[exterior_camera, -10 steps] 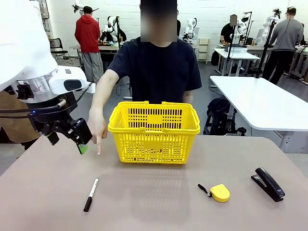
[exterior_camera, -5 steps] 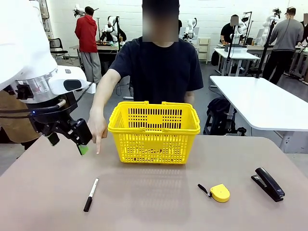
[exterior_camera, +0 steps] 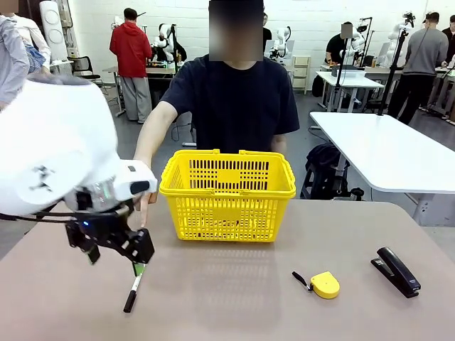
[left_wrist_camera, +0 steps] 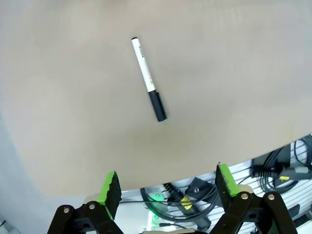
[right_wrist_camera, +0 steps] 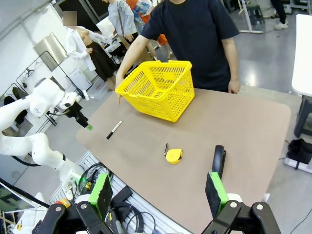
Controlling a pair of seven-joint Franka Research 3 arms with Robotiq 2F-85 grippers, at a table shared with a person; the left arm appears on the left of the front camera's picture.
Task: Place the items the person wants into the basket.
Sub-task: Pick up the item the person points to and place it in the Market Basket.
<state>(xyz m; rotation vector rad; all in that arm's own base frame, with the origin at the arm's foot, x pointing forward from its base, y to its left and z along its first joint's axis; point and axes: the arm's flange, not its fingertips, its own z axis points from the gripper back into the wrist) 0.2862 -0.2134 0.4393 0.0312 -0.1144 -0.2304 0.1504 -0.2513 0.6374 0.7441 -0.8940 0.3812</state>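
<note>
A black marker with a white barrel [exterior_camera: 134, 288] lies on the tan table, front left. My left gripper [exterior_camera: 116, 264] hangs open well above the table; in the left wrist view the marker [left_wrist_camera: 148, 80] lies ahead of the open green pads [left_wrist_camera: 109, 187]. The yellow basket [exterior_camera: 227, 195] stands mid-table in front of the person [exterior_camera: 234, 92], whose hand [exterior_camera: 146, 202] reaches down beside it, partly hidden by my arm. My right gripper [right_wrist_camera: 158, 189] is open, high off the table's edge, holding nothing. The utility knife and pen are out of view.
A round yellow tape measure [exterior_camera: 323, 284] and a black stapler [exterior_camera: 397, 271] lie front right. In the right wrist view the basket [right_wrist_camera: 158, 90], marker [right_wrist_camera: 114, 129], tape measure [right_wrist_camera: 174, 156] and stapler [right_wrist_camera: 219, 158] spread across the table.
My left arm has come down almost straight and is still well above the table. The marker, basket and other objects have not moved.
</note>
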